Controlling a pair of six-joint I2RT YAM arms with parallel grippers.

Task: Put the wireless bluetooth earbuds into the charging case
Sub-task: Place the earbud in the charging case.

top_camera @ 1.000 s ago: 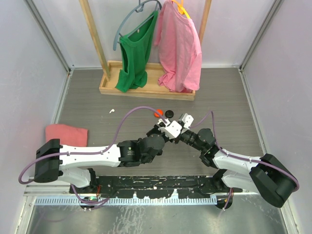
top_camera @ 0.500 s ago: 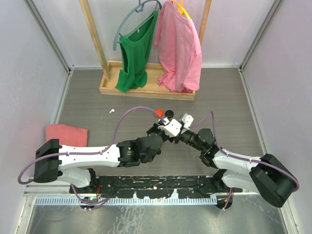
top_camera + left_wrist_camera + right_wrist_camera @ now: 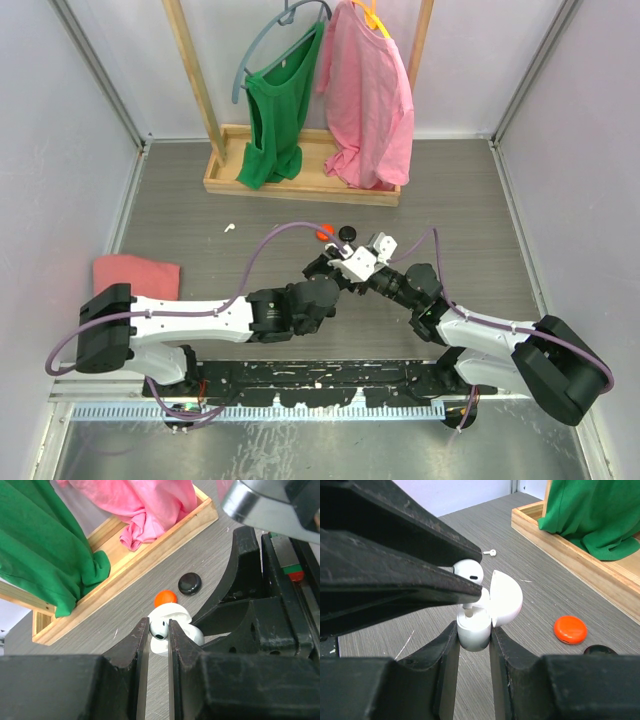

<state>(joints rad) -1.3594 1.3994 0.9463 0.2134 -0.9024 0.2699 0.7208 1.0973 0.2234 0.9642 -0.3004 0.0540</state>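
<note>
My left gripper [image 3: 159,626] is shut on a white earbud [image 3: 160,628], which also shows in the right wrist view [image 3: 468,571]. My right gripper [image 3: 474,630] is shut on the white charging case [image 3: 475,627], held upright with its lid [image 3: 506,600] open. The earbud sits right over the case, with its stem reaching down to the case's opening. In the top view the two grippers meet mid-table, the left [image 3: 335,268] against the right [image 3: 362,272]. A second small white stemmed piece [image 3: 490,552] lies on the table far to the left [image 3: 229,228].
An orange puck [image 3: 165,598] and a black puck [image 3: 190,583] lie just beyond the case. A wooden tray [image 3: 300,185] with a rack holds a green top [image 3: 275,120] and a pink top [image 3: 370,95] at the back. A red cloth [image 3: 135,275] lies at the left.
My left arm has edged slightly right, bringing the earbud closer over the case. The right arm has held still.
</note>
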